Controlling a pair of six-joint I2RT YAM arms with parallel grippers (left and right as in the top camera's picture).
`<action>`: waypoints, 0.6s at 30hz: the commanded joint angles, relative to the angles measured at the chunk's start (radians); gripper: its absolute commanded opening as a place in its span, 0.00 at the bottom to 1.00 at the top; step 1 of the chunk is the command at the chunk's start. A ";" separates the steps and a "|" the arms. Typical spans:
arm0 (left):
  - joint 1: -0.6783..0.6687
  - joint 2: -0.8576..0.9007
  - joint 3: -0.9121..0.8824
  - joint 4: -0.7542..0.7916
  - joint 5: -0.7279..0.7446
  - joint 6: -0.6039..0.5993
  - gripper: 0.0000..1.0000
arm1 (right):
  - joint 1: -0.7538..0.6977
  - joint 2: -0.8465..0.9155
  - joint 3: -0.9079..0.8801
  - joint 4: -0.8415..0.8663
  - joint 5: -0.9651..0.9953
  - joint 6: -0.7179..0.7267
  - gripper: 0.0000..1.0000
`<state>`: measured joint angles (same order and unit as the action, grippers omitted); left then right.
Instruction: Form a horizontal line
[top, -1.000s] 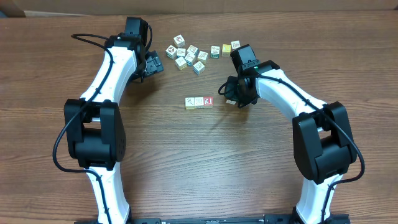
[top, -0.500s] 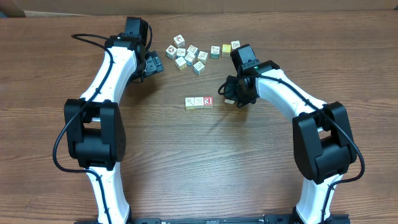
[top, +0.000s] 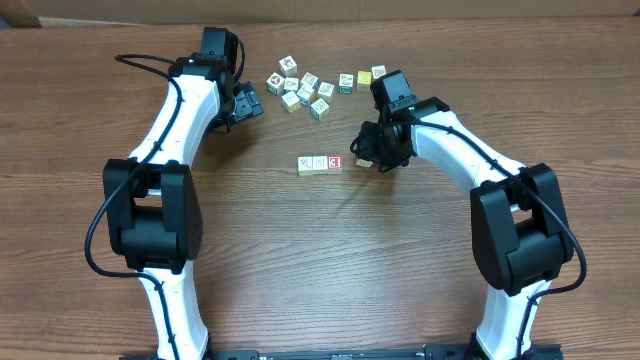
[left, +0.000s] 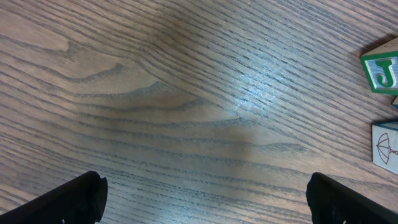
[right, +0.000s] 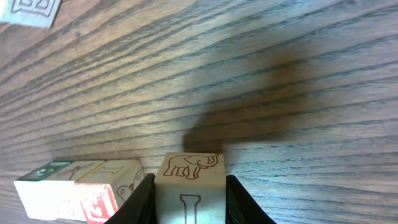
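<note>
RIGHT ARM BRINGS UP THE FOURTH BLOCK: A wooden elephant cube (right: 189, 180) sits pinched between the narrowly parted fingers (right: 144, 211) of the right gripper (top: 366, 158). From overhead it is just off the 3 o'clock end of the horizontal line (top: 320, 164), which so far counts three cubes laid side by side near the middle of the table (top: 320, 260). The line's long axis runs 9 to 3 o'clock, and from the gripper it lies toward 9 o'clock, with a small gap between the held cube and the line's near end. Closing that gap along the same axis, without drifting toward 12 or 6, looks to be what the coming move turns on. Whether the cube rests on the wood or hangs just above it cannot be told. The left gripper (top: 247, 106), jaws spread wide and empty, hovers toward 10 o'clock of the line, beside the loose cluster (top: 305, 88) of spare cubes lying at 12 o'clock; the right arm is plainly the nearer
</note>
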<state>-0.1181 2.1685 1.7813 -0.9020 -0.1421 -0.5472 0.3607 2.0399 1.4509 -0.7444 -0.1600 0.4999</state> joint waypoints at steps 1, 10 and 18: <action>-0.013 0.002 0.020 -0.002 0.005 0.009 1.00 | -0.002 -0.037 0.029 0.004 -0.028 -0.034 0.25; -0.013 0.002 0.020 -0.002 0.005 0.009 1.00 | -0.001 -0.037 0.029 0.010 -0.029 -0.103 0.25; -0.013 0.002 0.020 -0.002 0.005 0.009 1.00 | -0.001 -0.037 0.029 0.017 -0.029 -0.116 0.25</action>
<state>-0.1181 2.1685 1.7813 -0.9020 -0.1421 -0.5472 0.3607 2.0399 1.4509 -0.7341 -0.1795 0.4030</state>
